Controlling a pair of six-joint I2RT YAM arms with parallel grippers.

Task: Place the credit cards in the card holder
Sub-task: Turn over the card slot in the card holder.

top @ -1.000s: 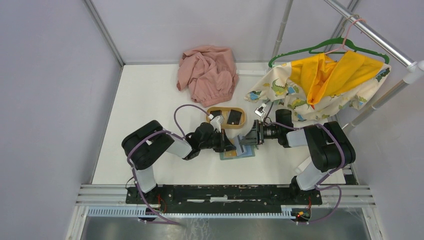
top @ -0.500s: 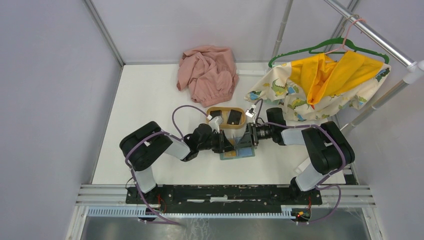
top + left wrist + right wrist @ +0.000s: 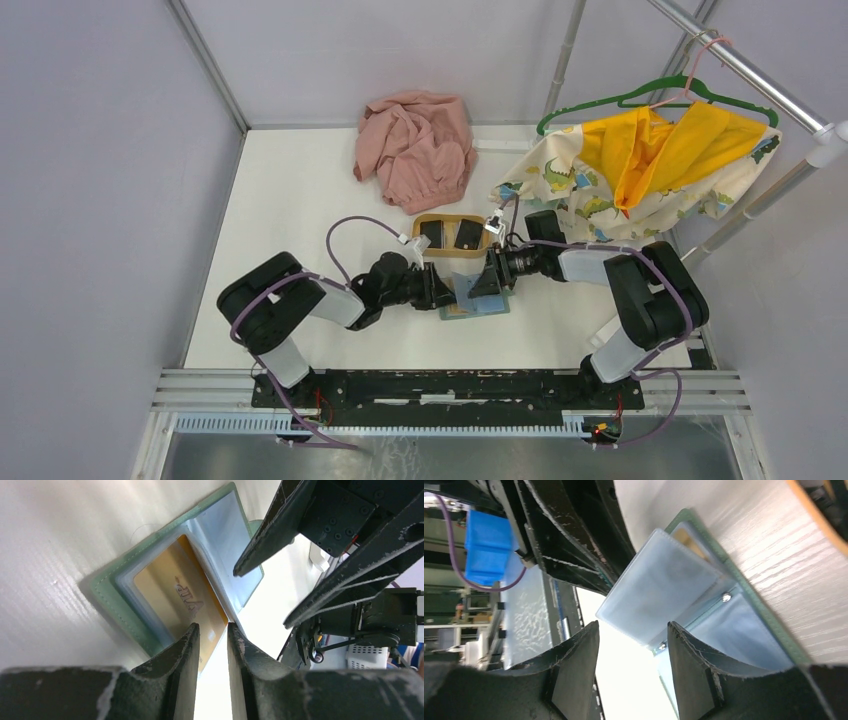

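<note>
The card holder (image 3: 107,597) lies open on the table, green outside with blue-grey sleeves; in the top view the card holder (image 3: 478,304) sits between the two grippers. A gold credit card (image 3: 172,592) sits in its left sleeve, one corner sticking out. My left gripper (image 3: 212,627) is just off that corner, its jaws a little apart with nothing between them. My right gripper (image 3: 634,623) is open over the holder's spine, facing a raised clear sleeve (image 3: 659,595) without touching it. Two black credit cards (image 3: 432,232) (image 3: 467,234) lie in the wooden tray (image 3: 450,217).
A crumpled pink cloth (image 3: 415,145) lies at the back of the table. A yellow and patterned garment (image 3: 640,165) hangs on a green hanger at the back right. The right gripper's fingers (image 3: 265,537) stand close in front of the left wrist camera.
My left gripper has opened and let go of the gold card, and the arm has drawn back to the left. My right gripper has come left over the holder.
</note>
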